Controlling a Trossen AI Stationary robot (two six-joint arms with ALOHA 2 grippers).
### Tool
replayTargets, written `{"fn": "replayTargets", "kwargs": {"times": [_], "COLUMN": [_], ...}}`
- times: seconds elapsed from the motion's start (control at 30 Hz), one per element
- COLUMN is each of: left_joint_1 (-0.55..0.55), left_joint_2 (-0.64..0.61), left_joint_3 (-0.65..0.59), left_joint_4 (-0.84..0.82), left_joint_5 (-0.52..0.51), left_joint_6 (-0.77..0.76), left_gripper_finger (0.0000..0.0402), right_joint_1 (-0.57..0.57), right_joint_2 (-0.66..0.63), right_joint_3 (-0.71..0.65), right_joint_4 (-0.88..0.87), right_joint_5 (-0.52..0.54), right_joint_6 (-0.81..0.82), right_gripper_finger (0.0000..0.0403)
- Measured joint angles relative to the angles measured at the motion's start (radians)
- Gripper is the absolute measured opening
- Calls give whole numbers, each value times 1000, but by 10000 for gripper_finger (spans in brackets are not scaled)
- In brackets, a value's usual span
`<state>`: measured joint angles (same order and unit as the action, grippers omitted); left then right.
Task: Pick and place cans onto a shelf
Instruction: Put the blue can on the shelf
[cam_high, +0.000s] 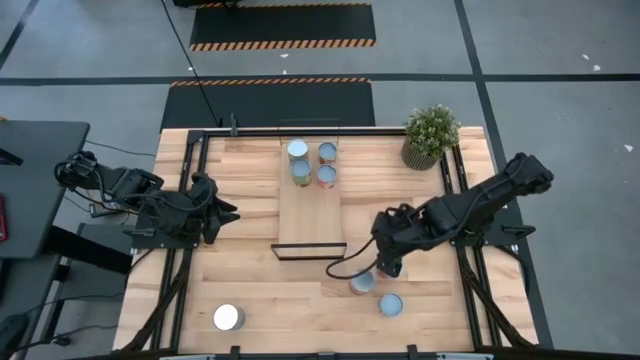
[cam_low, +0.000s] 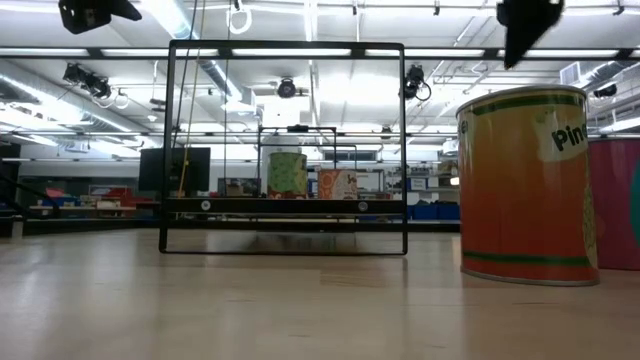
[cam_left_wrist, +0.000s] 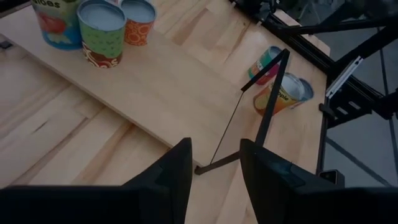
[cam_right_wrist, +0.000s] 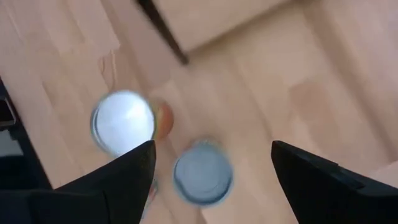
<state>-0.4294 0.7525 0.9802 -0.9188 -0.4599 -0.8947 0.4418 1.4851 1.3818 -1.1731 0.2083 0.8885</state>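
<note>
The light-wood shelf (cam_high: 311, 215) lies along the middle of the table, with several cans (cam_high: 300, 172) upright on its far end. Three cans (cam_high: 362, 283) (cam_high: 391, 304) stand on the table near the shelf's near right corner. My right gripper (cam_high: 385, 268) hangs open above them, pointing down; its wrist view shows a silvery top (cam_right_wrist: 123, 122) and a pale blue top (cam_right_wrist: 202, 172) between and beyond its fingers. Another can (cam_high: 228, 317) stands near the front left. My left gripper (cam_high: 228, 212) waits open to the left of the shelf, holding nothing (cam_left_wrist: 216, 149).
A potted green plant (cam_high: 431, 135) stands at the table's far right corner. The shelf's black wire end frame (cam_low: 285, 150) rises at its near end, close to my right gripper. In the low view an orange can (cam_low: 525, 185) fills the right side.
</note>
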Motion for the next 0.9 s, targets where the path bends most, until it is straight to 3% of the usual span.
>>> {"fn": "replayTargets", "kwargs": {"times": [0.23,0.43,0.9], "left_joint_1": [0,0,0], "left_joint_2": [0,0,0], "left_joint_3": [0,0,0], "left_joint_4": [0,0,0], "left_joint_5": [0,0,1], "left_joint_6": [-10,-9,-9], "left_gripper_finger": [141,141,141], "right_joint_1": [36,79,156], "right_joint_2": [30,88,238], "right_joint_3": [-71,-71,-71], "right_joint_4": [133,213,210], "right_joint_5": [-122,-121,-86], "right_joint_6": [13,-36,-84], "right_gripper_finger": [357,382,399]}}
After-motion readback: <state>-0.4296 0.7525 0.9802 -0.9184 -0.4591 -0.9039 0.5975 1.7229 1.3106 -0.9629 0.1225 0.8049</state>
